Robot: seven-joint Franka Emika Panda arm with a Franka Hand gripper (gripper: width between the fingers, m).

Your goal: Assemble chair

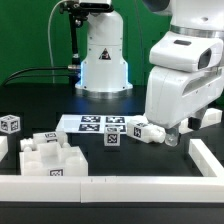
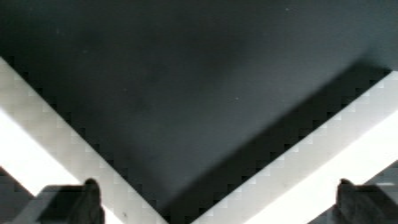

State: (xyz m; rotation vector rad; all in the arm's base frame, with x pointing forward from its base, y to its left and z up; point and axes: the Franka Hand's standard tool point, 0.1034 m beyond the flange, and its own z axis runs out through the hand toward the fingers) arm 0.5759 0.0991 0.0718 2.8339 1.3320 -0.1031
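Observation:
The chair is in loose white tagged parts. A cluster of blocks and slabs (image 1: 50, 155) lies at the exterior view's front left, with a tagged block (image 1: 10, 124) behind it. A small cube (image 1: 112, 138) and a peg-like part (image 1: 150, 130) lie near the middle, and another part (image 1: 210, 117) sits at the right. My gripper (image 1: 171, 138) hangs low over the table just right of the peg-like part. In the wrist view my gripper (image 2: 217, 206) stands open, its dark fingertips (image 2: 71, 205) far apart with only black table and white rails between them.
The marker board (image 1: 95, 124) lies flat behind the cube. A white rail (image 1: 100, 186) runs along the front and another (image 1: 205, 158) along the right; in the wrist view two white rails (image 2: 45, 130) meet in a V. The white robot base (image 1: 103, 60) stands at the back.

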